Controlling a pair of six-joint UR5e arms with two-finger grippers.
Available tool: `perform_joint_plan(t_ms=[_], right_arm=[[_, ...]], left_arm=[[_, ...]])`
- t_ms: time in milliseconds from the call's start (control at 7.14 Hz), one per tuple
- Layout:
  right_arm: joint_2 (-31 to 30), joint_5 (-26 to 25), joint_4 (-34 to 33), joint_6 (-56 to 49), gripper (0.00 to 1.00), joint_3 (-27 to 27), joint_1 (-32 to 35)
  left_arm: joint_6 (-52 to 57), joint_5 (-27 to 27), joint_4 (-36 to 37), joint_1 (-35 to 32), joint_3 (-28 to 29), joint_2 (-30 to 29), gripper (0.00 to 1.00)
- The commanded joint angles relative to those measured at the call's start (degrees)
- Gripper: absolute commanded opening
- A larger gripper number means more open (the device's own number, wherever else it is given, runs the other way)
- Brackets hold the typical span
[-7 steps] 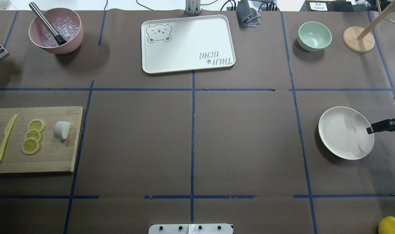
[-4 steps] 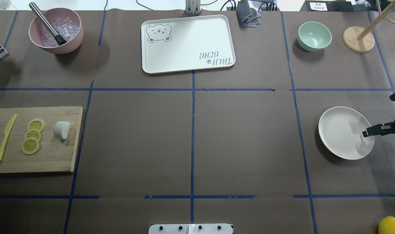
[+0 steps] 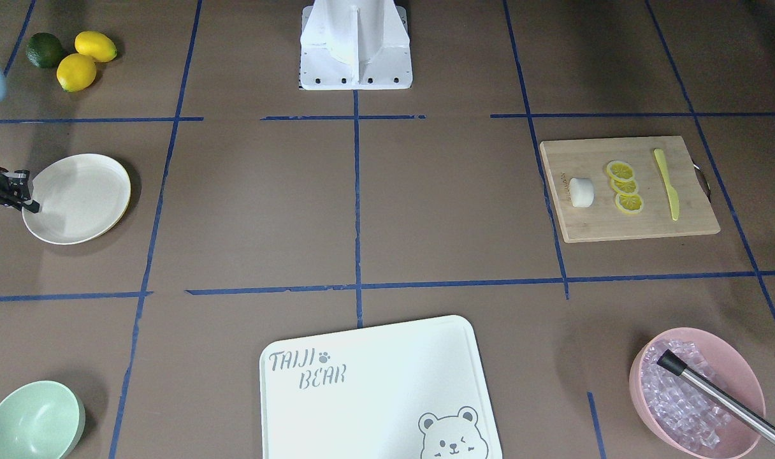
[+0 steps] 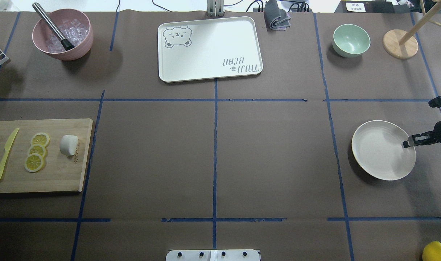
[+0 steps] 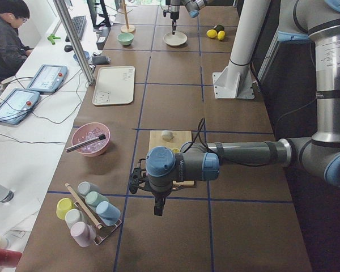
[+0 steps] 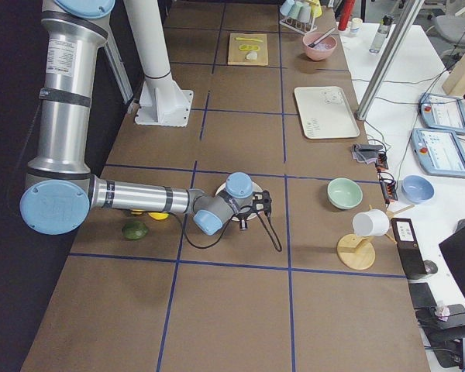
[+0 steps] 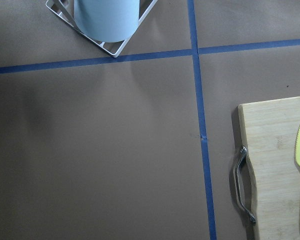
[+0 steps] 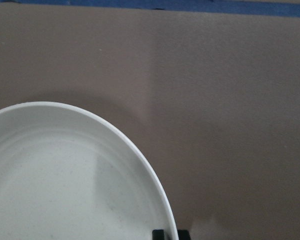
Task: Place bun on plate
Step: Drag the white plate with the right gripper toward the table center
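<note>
The bun (image 4: 68, 145) lies on the wooden cutting board (image 4: 61, 177), on the half of the board nearest the middle of the surface (image 4: 213, 152). It sits just beside three lemon slices (image 4: 36, 151) without touching them. Beyond the slices, toward the board's outer end, lies a yellow plastic knife (image 4: 5, 155). Nothing grips the bun.

The plate (image 4: 376, 152) is well apart from the board, across the surface at the opposite end, and holds nothing. The right end effector (image 4: 406, 143) is at the part of the plate's rim that faces away from the board. In the right wrist view its two dark fingertips (image 8: 158, 234) stand close together with the rim between them, clamped on the plate.

The left end effector (image 5: 158, 209) hangs over the surface off the board's outer end, pointing down. It appears only in the side view, so I cannot tell whether its fingers are apart or together. The left wrist view looks down on the board's metal handle (image 7: 242, 185) and the knife's tip.
</note>
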Motion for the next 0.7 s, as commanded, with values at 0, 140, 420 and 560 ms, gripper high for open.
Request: perform_joint_plan(t_ms=[0, 140, 420, 560], right_arm=[[1.1, 2.4, -0.5, 6.9, 0.0, 5.6, 0.0], [4.7, 2.7, -0.5, 10.0, 0.01, 6.6, -0.2], [15.3, 1.9, -0.7, 23.1, 0.02, 7.4, -7.4], [21.5, -1.3, -0.8, 33.2, 0.03, 7.2, -13.6]], left_arm=[[0.0, 0.0, 0.0, 0.0, 0.0, 0.1, 1.0], [0.0, 0.0, 0.0, 0.0, 0.0, 0.1, 1.0], [0.0, 0.0, 0.0, 0.0, 0.0, 0.1, 1.0], [0.0, 0.0, 0.0, 0.0, 0.0, 0.1, 1.0]])
